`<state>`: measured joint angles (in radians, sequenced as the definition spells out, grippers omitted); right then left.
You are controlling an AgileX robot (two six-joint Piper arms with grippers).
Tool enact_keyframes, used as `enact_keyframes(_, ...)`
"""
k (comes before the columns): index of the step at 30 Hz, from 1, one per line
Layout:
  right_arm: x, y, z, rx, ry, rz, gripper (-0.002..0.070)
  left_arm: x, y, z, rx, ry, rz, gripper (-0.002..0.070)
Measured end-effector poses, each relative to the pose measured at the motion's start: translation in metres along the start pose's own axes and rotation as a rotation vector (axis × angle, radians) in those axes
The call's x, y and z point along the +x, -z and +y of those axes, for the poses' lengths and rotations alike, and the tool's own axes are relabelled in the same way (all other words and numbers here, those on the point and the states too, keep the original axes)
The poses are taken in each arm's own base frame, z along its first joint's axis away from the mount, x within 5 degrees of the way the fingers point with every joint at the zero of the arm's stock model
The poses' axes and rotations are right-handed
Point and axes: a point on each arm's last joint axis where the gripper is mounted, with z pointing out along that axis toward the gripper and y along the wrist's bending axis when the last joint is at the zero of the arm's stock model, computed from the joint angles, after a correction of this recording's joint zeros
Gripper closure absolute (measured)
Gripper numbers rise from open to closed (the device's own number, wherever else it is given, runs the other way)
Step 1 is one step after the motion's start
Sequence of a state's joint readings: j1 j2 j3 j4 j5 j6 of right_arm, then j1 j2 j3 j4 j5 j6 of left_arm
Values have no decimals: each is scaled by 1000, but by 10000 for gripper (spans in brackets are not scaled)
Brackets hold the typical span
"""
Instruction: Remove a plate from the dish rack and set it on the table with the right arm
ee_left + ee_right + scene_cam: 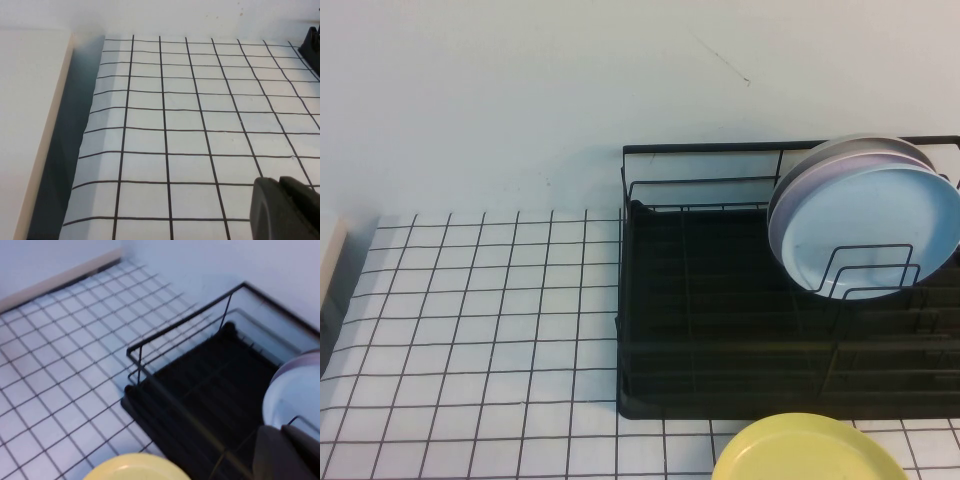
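Note:
The pale-yellow plate (pixel 807 450) lies flat on the gridded table (pixel 470 320), just in front of the black wire dish rack (pixel 720 345). It also shows in the right wrist view (pixel 135 468). My right gripper (pixel 281 429) is shut and empty, raised above the rack (pixel 200 385), apart from the plate. My left gripper (pixel 280 182) is shut and empty, hovering over bare table (pixel 190 125) on the left side. Neither gripper shows in the high view.
A light-blue plate (pixel 870 230) stands upright in the rack's right end, with a paler plate (pixel 860 146) behind it. A beige ledge (pixel 30 125) borders the table's left edge across a dark gap. A white wall rises behind the rack.

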<state>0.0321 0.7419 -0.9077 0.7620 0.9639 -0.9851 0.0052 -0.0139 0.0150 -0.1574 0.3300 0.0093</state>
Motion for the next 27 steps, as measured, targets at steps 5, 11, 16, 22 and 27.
enact_keyframes(5,-2,36,30,74,89,-143,673,0,0,0,0,0,0,678)
enact_keyframes(11,2,69,64,107,176,-269,675,0,0,0,0,0,0,678)
enact_keyframes(16,10,84,85,76,197,-304,675,0,0,0,0,0,0,678)
enact_keyframes(22,20,90,99,14,139,-266,676,0,0,0,0,0,0,678)
enact_keyframes(27,29,89,95,70,171,-172,677,0,0,0,0,0,0,678)
